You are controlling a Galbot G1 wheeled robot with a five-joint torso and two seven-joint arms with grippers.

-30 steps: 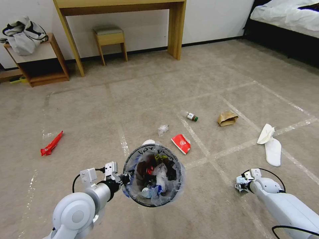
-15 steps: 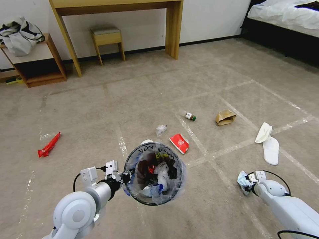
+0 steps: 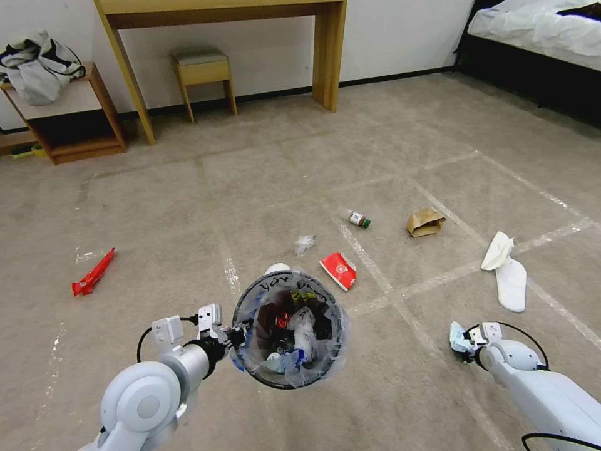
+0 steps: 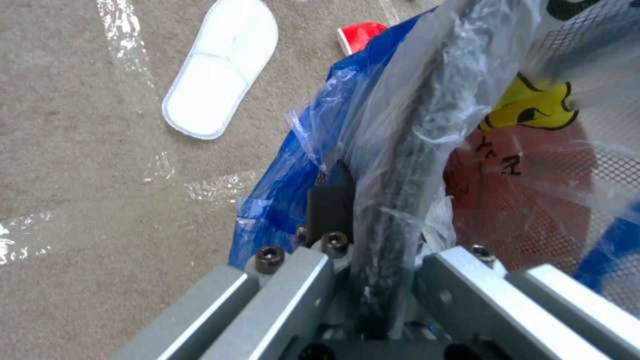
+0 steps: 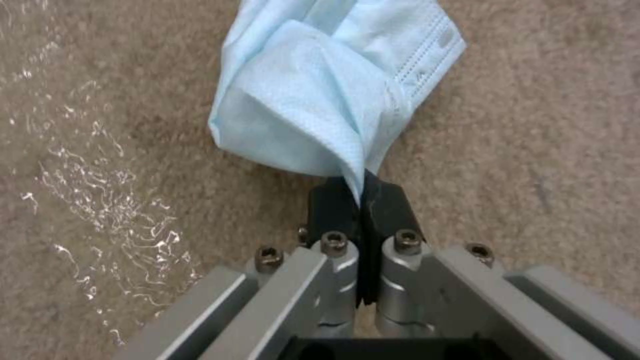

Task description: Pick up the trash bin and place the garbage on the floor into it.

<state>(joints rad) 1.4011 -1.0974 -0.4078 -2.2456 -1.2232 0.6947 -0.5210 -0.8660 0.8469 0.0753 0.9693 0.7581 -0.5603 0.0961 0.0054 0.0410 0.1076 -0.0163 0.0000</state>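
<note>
Low at my left, the left gripper (image 3: pixel 236 339) is clamped on the rim of the trash bin (image 3: pixel 250 313), holding it off the floor (image 3: pixel 156 207) with its mouth facing up toward the head camera. From the left wrist I see one black finger (image 4: pixel 330 200) outside the rim and the bag's blue edging bunched over it; the inner finger is hidden behind rim and plastic. Bin contents are a jumble, can't sort them apart beyond something red and a clear bottle shape. A white slipper (image 4: pixel 220 70) lies on the carpet beyond the bin in the left wrist view; from the head only a white sliver pokes out past the bin's far rim. At my right, the right gripper (image 3: pixel 464 346) is pinched fully closed on a corner of the blue face mask (image 5: pixel 327 90), which hangs crumpled off the fingertips; I can't tell whether its lower fold touches the carpet. Still on the floor: red wrapper (image 3: pixel 92 273) well off to the left, long axis running diagonally away to the right; red-and-white packet (image 3: pixel 339 270) just beyond the bin; crumpled clear plastic (image 3: pixel 304 243) past that; small bottle (image 3: pixel 359 219) on its side, green cap pointing right; brown paper bag (image 3: pixel 425 222) near it; white slipper (image 3: pixel 506 272) to the right, overlapped at its far end by something crumpled and off-white, long axis running roughly away from me.
</note>
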